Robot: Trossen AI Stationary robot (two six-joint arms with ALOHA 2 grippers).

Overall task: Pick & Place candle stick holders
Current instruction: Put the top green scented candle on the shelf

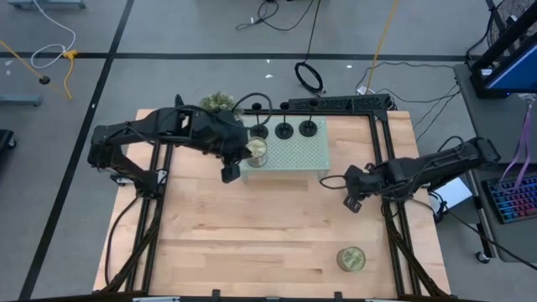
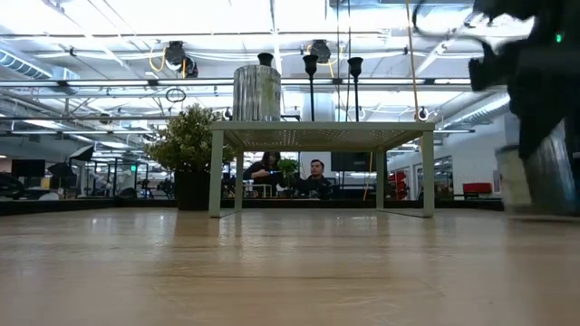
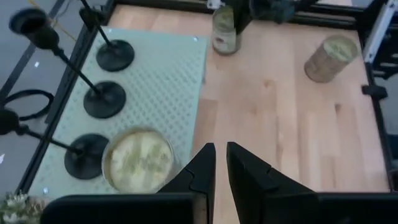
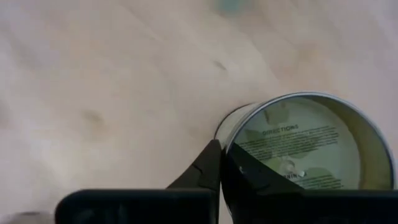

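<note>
Three black candle stick holders point(image 1: 284, 128) stand on their round bases in a row along the far edge of the pale green perforated stand point(image 1: 302, 155); they also show in the left wrist view point(image 3: 104, 99). A gold-green jar point(image 3: 138, 158) stands on the stand's left end. My left gripper point(image 3: 221, 163) hovers beside that jar, slightly open and empty. My right gripper point(image 1: 351, 201), right of the stand, is shut on a second jar point(image 4: 298, 149), which also shows in the left wrist view point(image 3: 224, 28). My right gripper pinches the jar's wall at its rim point(image 4: 225, 144), one finger outside the wall and the other inside the rim, over a round face with a printed label. Whether the jar's bottom is on the table cannot be told.
A third gold-green jar point(image 1: 351, 258) sits on the table near the right front corner. A small potted plant point(image 1: 220, 102) stands beside the stand's far left corner. Black frame rails point(image 1: 388, 168) run along the table's sides. People sit in the room beyond point(image 2: 313, 177).
</note>
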